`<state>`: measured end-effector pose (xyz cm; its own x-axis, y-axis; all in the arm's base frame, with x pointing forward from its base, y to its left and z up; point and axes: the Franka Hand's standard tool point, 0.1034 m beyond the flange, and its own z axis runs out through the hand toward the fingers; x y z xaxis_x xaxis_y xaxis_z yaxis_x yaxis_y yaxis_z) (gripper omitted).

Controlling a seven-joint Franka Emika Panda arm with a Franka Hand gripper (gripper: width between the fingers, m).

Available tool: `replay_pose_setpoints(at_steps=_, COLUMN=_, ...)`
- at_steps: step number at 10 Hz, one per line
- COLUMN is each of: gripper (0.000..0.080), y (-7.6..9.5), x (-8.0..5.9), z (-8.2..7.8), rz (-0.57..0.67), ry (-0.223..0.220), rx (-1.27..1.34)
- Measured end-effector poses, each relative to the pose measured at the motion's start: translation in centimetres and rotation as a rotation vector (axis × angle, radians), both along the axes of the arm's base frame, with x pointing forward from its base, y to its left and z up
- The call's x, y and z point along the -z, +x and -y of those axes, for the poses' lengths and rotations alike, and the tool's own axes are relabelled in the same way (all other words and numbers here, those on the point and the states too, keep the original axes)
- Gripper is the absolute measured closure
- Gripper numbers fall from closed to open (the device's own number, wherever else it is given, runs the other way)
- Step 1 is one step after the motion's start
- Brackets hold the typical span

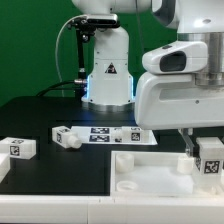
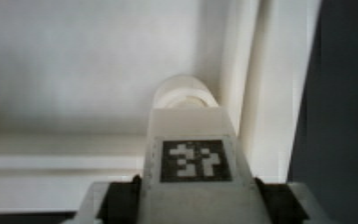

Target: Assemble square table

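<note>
The white square tabletop (image 1: pixel 150 172) lies at the front on the exterior view's right, rim up. My gripper (image 1: pixel 203 158) hangs over its near right corner, shut on a white block leg (image 1: pixel 210 158) with a black-and-white tag. In the wrist view the leg (image 2: pixel 194 140) runs between my two fingers (image 2: pixel 130 198), its rounded end at the corner socket (image 2: pixel 185 95) inside the tabletop's rim (image 2: pixel 247 70). Whether the end touches the socket I cannot tell. Two more legs lie loose on the black table: one at the left (image 1: pixel 17 148), one nearer the middle (image 1: pixel 66 137).
The marker board (image 1: pixel 112 134) lies flat in front of the robot's white base (image 1: pixel 107 75). A further small white tagged part (image 1: pixel 134 135) sits at the board's right end. The black table surface (image 1: pixel 60 185) stretches left of the tabletop.
</note>
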<state>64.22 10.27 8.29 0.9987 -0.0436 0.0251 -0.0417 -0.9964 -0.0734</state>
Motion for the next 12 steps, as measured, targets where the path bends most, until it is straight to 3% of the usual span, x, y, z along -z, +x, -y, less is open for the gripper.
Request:
replay_pose_setpoints(at_steps=2, gripper=0.0515, y=0.0, x=0.0, z=-0.1, rz=-0.006, ry=0.003, rx=0.081)
replay_pose_setpoints(at_steps=6, gripper=0.0515, y=-0.2, x=0.2, z=-1.0, rz=-0.056, ry=0.032, rx=0.750)
replay_pose_setpoints(at_steps=9, gripper=0.0514, y=-0.2, x=0.2, z=-1.0, rz=-0.093, ry=0.075, rx=1.090)
replay_pose_setpoints(at_steps=12, gripper=0.0514, y=-0.3, x=0.3, z=-1.3, rz=-0.100, ry=0.075, rx=1.145)
